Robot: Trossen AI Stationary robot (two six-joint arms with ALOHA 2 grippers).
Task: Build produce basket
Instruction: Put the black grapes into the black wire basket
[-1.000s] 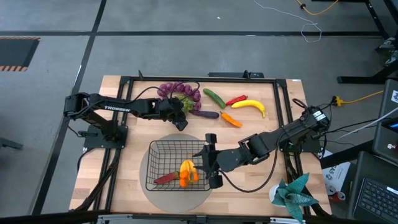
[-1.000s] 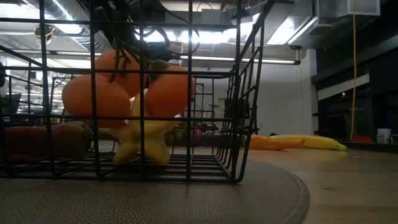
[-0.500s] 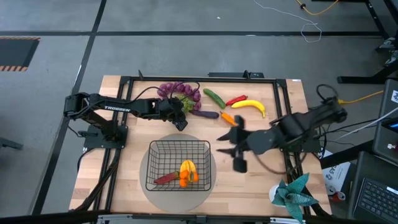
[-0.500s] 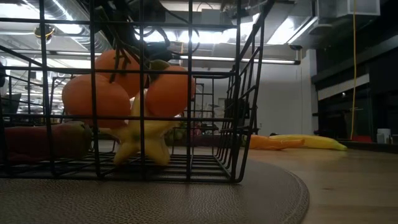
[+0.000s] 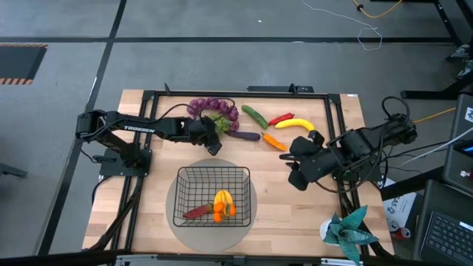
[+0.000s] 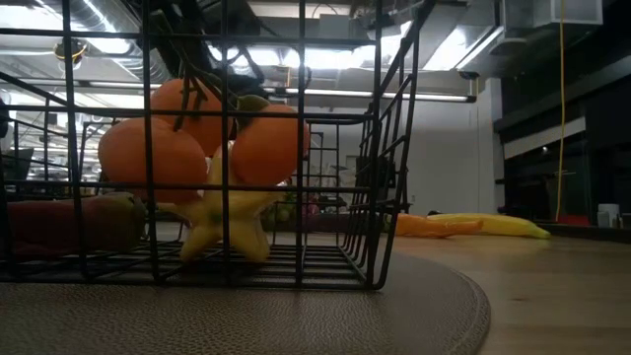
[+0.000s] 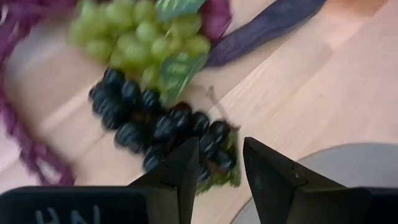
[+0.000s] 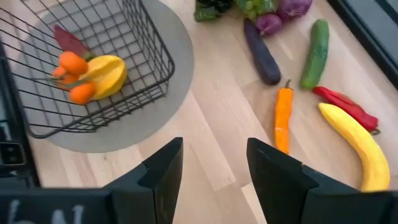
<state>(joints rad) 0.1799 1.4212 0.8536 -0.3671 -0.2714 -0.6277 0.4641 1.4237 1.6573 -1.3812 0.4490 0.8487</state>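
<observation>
The black wire basket (image 5: 181,193) stands on a round grey mat (image 5: 244,225) and holds orange and yellow pieces (image 5: 222,203) and a red one (image 5: 196,212). Purple grapes (image 5: 203,106), green grapes (image 5: 220,118), eggplant (image 5: 244,136), cucumber (image 5: 254,115), red chili (image 5: 281,117), banana (image 5: 299,126) and orange chili (image 5: 274,141) lie along the far side. My left gripper (image 5: 214,144) hovers above the dark grapes (image 7: 155,124). My right gripper (image 5: 297,168) hangs open to the right of the basket, near the orange chili (image 8: 283,118). My left gripper is over the end of the bunch nearest the mat (image 7: 217,155), with a gap between the two fingers, which come slanting down from the table's left. The whole bunch lies on the table beside the green grapes (image 7: 149,37).
A black rail frame runs around the table top. A teal paper plant (image 5: 347,229) stands at the near right corner. Bare wood lies between the mat and the right rail. In the low view the basket's wire wall (image 6: 380,148) fills the foreground.
My right gripper has drawn back from the basket's right wall, going quickly toward the table's right and far side, and now hangs near the orange chili, open throughout. The pieces in the basket have stayed put. My left arm has kept still.
</observation>
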